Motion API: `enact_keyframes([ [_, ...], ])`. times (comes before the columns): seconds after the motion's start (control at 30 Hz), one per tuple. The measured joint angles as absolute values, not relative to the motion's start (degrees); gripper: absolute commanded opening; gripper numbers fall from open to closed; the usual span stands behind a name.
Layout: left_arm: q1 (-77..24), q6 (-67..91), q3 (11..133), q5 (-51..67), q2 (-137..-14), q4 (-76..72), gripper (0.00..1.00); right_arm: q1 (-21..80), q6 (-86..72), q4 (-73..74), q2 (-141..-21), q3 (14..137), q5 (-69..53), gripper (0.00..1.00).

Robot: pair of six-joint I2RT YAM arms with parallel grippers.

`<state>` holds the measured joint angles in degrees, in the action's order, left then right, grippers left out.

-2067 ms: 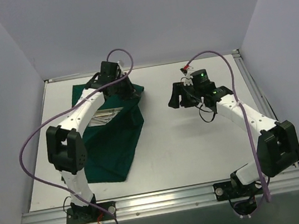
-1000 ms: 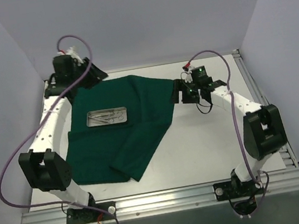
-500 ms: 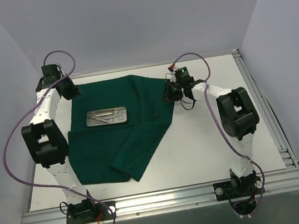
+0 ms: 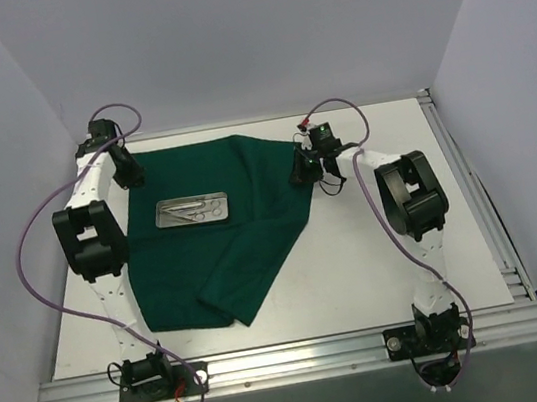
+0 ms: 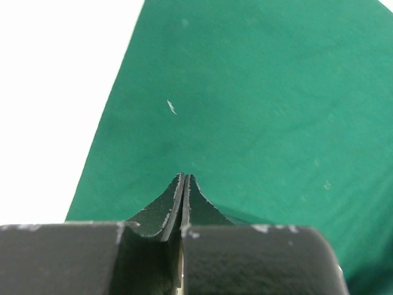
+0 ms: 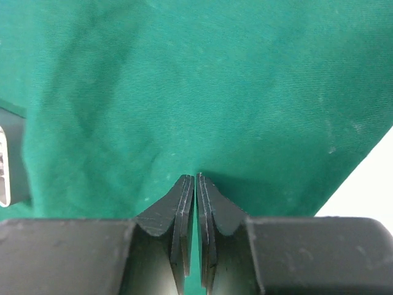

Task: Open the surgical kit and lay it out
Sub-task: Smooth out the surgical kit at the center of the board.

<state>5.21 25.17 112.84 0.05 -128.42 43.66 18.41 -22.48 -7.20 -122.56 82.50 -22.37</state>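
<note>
From above, the dark green cloth wrap (image 4: 245, 179) lies on the left half of the table (image 4: 389, 264), its far part flat and its near part folded over, with the metal tray (image 4: 192, 210) on it; the left gripper (image 4: 131, 176) sits at its far-left corner, the right gripper (image 4: 297, 174) at its right edge. The left wrist view shows jaws pressed together with cloth tenting to the tips, a thin bite that could slip on a pull. The right wrist view shows jaws nearly shut on green cloth; an uneven tug could drag the metal tray.
</note>
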Motion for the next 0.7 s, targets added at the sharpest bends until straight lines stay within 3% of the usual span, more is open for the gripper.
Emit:
enact_keyframes([
  [0.37, 5.4, 23.3, 122.8, -5.8, -139.5, 53.3, 0.02, 18.3, -20.8, -2.2, -126.5, 88.7, -18.7, 0.08],
  [0.7, 5.9, 21.6, 132.6, -6.2, -144.7, 59.6, 0.02, 18.1, -17.9, 7.4, -134.7, 105.0, -7.9, 0.08],
])
